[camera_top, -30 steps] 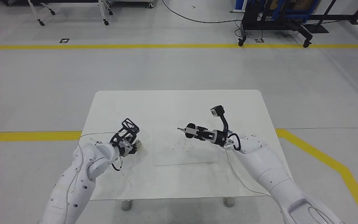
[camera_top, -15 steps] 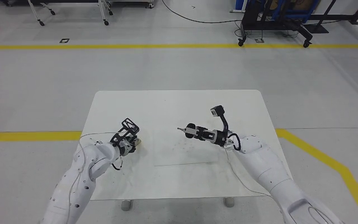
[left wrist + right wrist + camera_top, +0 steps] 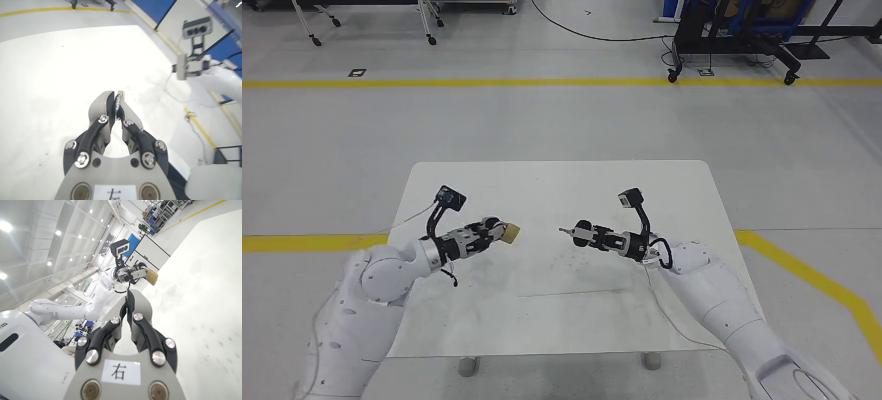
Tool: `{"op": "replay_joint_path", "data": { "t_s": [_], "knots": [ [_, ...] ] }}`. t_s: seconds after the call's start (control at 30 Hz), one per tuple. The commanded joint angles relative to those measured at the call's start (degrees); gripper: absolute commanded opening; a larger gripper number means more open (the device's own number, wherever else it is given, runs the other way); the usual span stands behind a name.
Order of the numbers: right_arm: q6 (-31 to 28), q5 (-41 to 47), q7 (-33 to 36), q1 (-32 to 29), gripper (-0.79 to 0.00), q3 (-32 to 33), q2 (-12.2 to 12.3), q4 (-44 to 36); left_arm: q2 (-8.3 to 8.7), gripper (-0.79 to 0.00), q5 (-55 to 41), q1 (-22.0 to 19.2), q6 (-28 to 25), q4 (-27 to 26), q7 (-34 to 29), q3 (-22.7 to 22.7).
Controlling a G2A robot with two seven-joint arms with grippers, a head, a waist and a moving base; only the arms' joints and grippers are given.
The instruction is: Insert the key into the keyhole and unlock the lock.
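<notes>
aloft, left end effector [image 3: 117, 98] clamps boxy brass lock [image 3: 152, 276] — by silvery shackle [image 3: 144, 267].

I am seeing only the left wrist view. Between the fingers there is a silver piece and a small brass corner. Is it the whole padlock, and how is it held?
Observer: Yes. In the right wrist view the left gripper clamps the silver shackle, and the body of the brass padlock sticks out beyond the fingertips.
Operator: The other gripper is blurred for me. Does it have the key?
Observer: Yes. In the top view a thin key sticks out of the right gripper, pointing toward the padlock.
Operator: Is the key already in the keyhole?
Observer: No. The top view shows bare table between the key tip and the padlock; they are apart.
</notes>
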Motion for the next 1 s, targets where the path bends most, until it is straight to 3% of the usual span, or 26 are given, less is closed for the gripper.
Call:
{"op": "replay_joint_path", "data": {
  "t_s": [0.0, 0.23, 0.37, 0.6, 0.97],
  "knots": [
    [0.0, 0.0, 0.0, 0.0, -0.785, 0.0, 0.0, 0.0, 0.24, -0.785, -5.2, -0.4, 0.1, 0.2, -3.9, -0.4],
    [0.0, 0.0, 0.0, 0.0, -0.785, 0.0, 0.0, 0.0, 0.19, -0.785, -5.6, -0.1, 0.5, 0.2, -3.3, -0.2],
    [0.8, 1.2, -2.1, -1.0, -0.785, -0.5, -0.3, -3.2, -0.62, -0.785, -17.9, -1.0, 4.9, 4.0, -1.7, 1.9],
    [-0.5, 9.0, -10.6, -0.2, -0.785, -3.2, -2.9, -3.9, -2.72, -0.785, -37.2, -9.2, 14.0, 15.5, -8.1, 8.4],
    [-3.7, 14.6, -9.6, 5.1, -0.785, -9.1, -7.2, 4.8, -4.87, -0.785, -51.1, -15.9, 10.7, 24.6, -17.3, 12.8]
  ]
}}
